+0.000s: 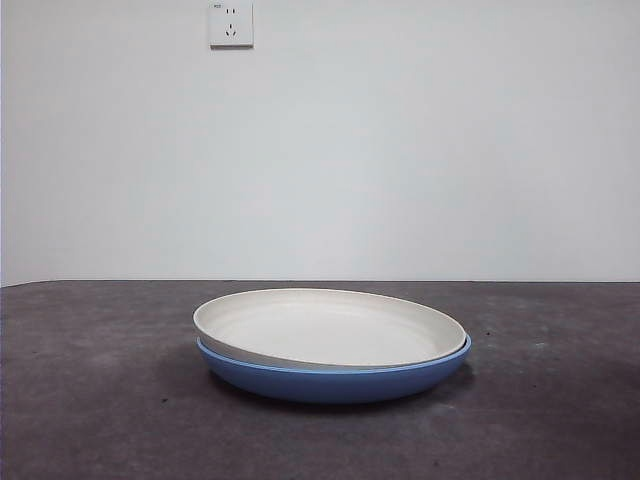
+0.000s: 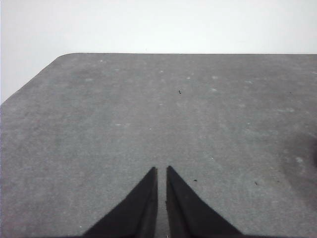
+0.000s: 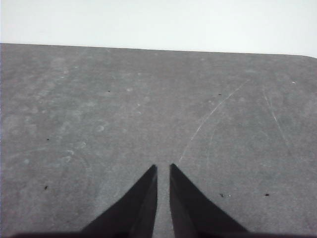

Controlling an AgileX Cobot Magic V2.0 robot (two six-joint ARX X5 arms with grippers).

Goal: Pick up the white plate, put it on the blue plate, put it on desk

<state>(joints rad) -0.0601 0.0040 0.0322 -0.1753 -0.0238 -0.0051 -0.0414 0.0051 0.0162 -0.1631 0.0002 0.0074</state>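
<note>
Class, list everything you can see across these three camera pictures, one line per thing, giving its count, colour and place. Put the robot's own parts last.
white plate: one, cream-white, nested on top of the blue plate, sitting slightly tilted, near the middle of the desk in the front view.
blue plate: one, mid-blue, on the desk directly under the white plate.
desk: one, dark grey-brown with pale speckles and scuffs, filling the lower part of every view.
wall: one, plain white, behind the desk.
wall socket: one, white, high on the wall.
left gripper: one, black, above bare desk, jaws nearly together, holding nothing.
right gripper: one, black, above bare desk, jaws nearly together, holding nothing.
</note>
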